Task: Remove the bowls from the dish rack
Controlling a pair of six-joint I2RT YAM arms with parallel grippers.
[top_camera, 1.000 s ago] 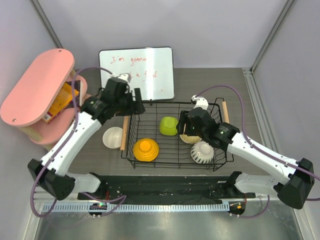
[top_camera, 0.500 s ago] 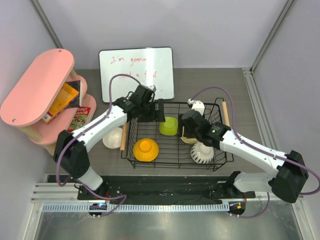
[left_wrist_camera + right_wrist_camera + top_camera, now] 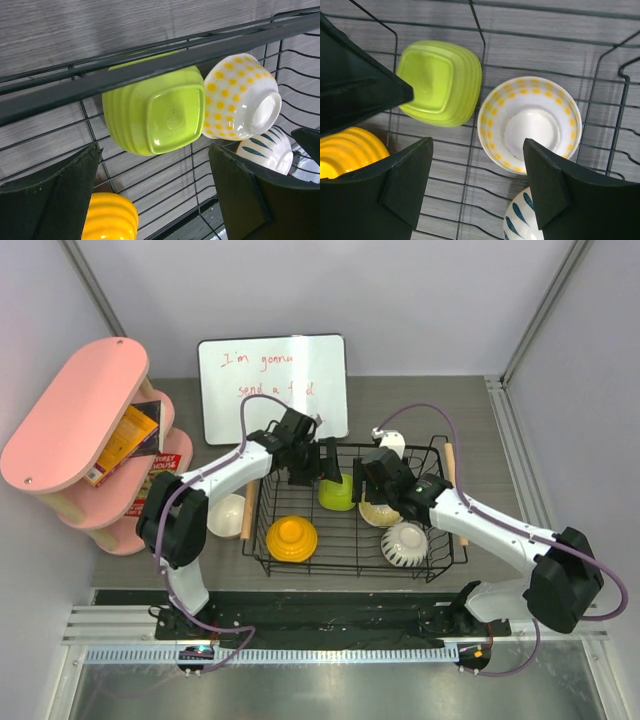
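- Your left fingers [image 3: 325, 462] stand open and empty at upper centre, over the green bowl [image 3: 337, 492]. Your right fingers [image 3: 366, 478] are also open and empty, over the spotted bowl [image 3: 380, 512].
- Four bowls lie in the rack [image 3: 350, 558]. Green and spotted are toward its far side, the yellow bowl [image 3: 292, 538] and striped bowl [image 3: 404, 543] toward its near side. A cream bowl [image 3: 226, 515] sits on the surface [image 3: 480, 420], just left of the rack.
- Green and spotted lie base-up, just beside each other. Both arms crowd this spot, so it is probably best to lower one at a time.
- Bring the left fingers over the rack's top wire, which crosses the green bowl in the left wrist view. Straddle the bowl's wall before closing.
- The surface is grey wood-grain. A whiteboard [image 3: 272, 385] stands at upper centre, a pink shelf [image 3: 75, 410] at upper left, and pale walls enclose the cell.
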